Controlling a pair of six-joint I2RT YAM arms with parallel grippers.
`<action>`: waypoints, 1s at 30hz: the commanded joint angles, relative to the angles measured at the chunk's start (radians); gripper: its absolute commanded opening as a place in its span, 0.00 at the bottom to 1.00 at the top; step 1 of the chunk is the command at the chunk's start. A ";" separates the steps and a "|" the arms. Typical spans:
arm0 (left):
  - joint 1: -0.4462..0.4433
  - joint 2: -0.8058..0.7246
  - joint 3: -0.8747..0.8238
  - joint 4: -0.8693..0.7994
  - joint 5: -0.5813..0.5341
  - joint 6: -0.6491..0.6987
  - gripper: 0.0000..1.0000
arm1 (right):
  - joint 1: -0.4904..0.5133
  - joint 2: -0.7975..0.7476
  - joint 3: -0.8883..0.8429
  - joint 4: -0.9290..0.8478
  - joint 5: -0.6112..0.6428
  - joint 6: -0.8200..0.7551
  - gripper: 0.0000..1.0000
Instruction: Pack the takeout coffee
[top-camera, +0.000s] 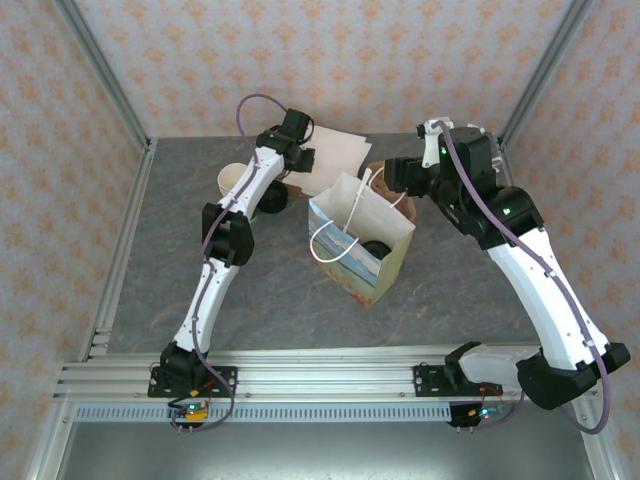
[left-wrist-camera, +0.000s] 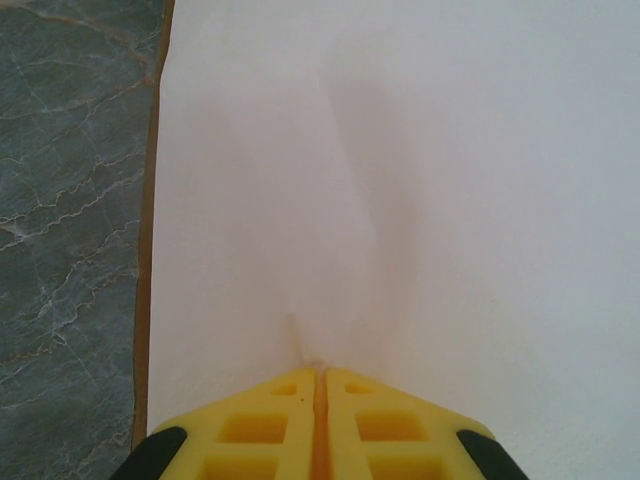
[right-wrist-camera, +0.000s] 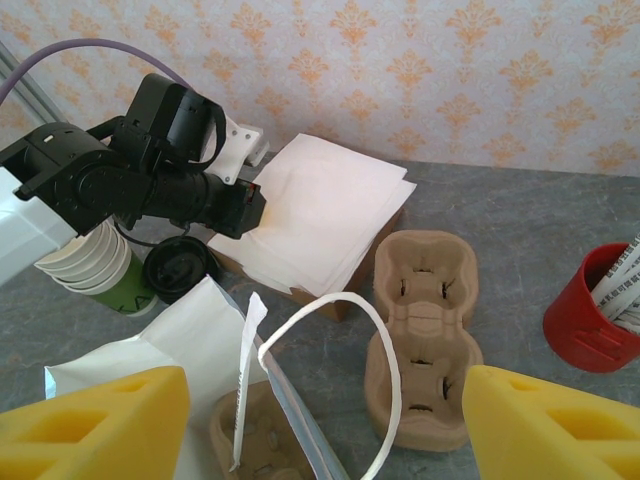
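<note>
The takeout coffee, judged light, crushable and best held gently by its sides, was seen inside the paper bag, the right gripper spread above it, the left gripper pinching a napkin behind it.

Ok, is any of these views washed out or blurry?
Left wrist: the napkin is blown out, nearly featureless, one faint crease above the left gripper. Right wrist: the right gripper looks soft up close, the rest sharp. Top: even light, only a faint shadow by the bag.
</note>
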 joint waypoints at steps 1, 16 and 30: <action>-0.008 -0.078 0.028 0.028 0.013 0.002 0.10 | 0.000 -0.017 0.012 -0.007 -0.006 0.009 0.73; -0.020 -0.287 0.025 -0.007 0.019 -0.021 0.00 | 0.000 -0.036 0.002 -0.011 -0.009 0.025 0.73; -0.088 -0.613 -0.042 -0.012 -0.054 0.001 0.00 | 0.000 -0.079 0.014 -0.018 0.014 0.045 0.73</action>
